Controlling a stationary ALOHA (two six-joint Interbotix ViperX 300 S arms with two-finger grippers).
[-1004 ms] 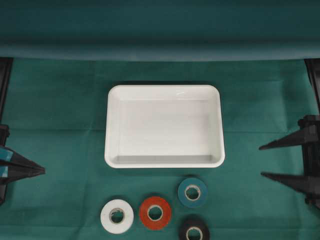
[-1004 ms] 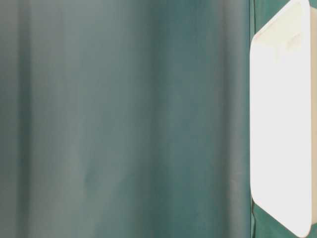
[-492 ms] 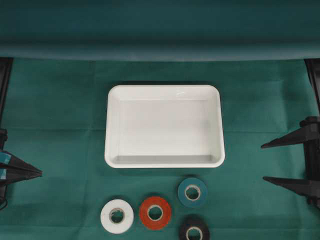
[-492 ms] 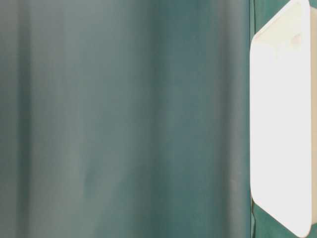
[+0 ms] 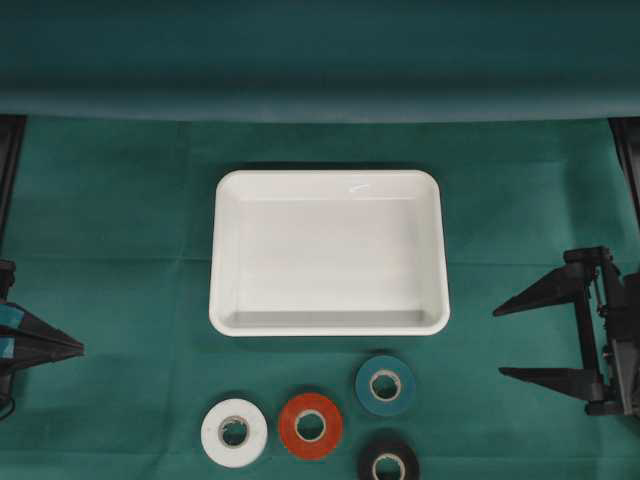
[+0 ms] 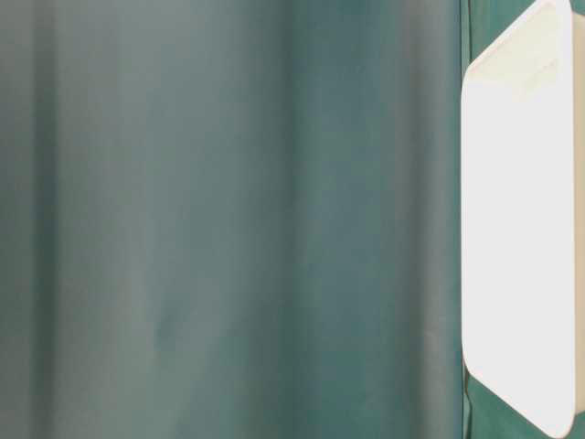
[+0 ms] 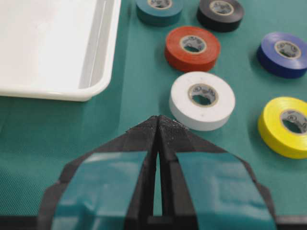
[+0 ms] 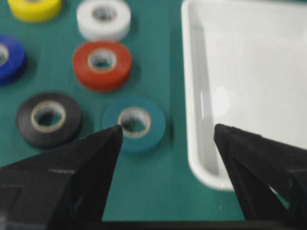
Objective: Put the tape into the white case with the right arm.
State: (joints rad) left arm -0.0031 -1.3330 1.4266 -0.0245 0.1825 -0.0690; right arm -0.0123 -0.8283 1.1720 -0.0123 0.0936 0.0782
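The right tool [image 5: 512,340] stands wide open and empty near the tabletop's right edge; the left tool [image 7: 157,125] is pinched closed on nothing. The teal tape [image 5: 385,384] lies flat just off the white case [image 5: 228,250], toward the front edge. It looks light, stiff, smooth-sided: pinch across the outer rim.
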